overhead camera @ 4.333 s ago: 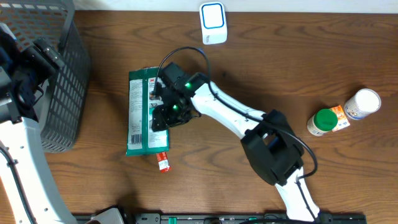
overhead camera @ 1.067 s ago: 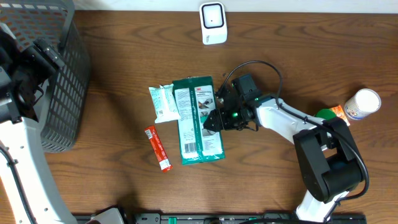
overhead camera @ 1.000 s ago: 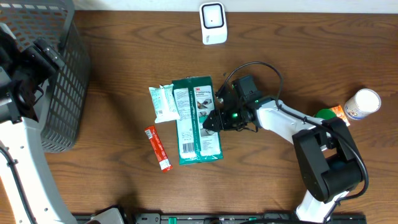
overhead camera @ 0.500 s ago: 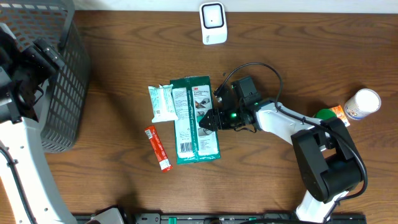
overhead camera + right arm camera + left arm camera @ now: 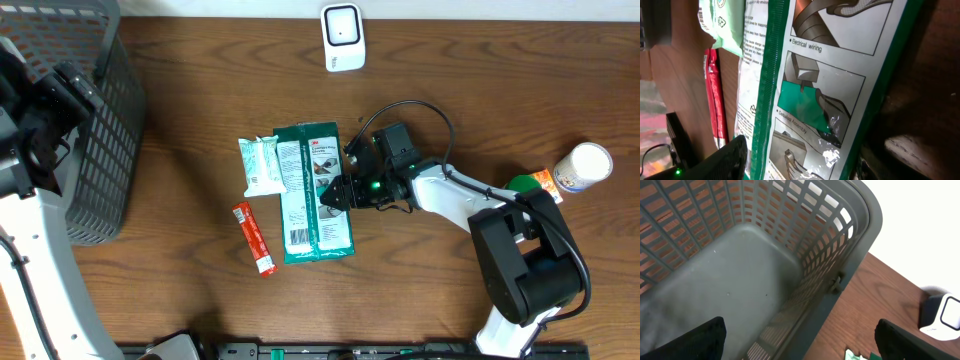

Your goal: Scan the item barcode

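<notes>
- We find the green 3M package flat on the table, centre, long axis near-to-far, logo end far.
- The right gripper is released at its right edge.
- The left gripper gapes empty.

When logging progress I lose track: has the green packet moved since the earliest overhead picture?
Yes. The green packet has shifted right, away from the grey basket, and now lies below the white scanner.
</notes>
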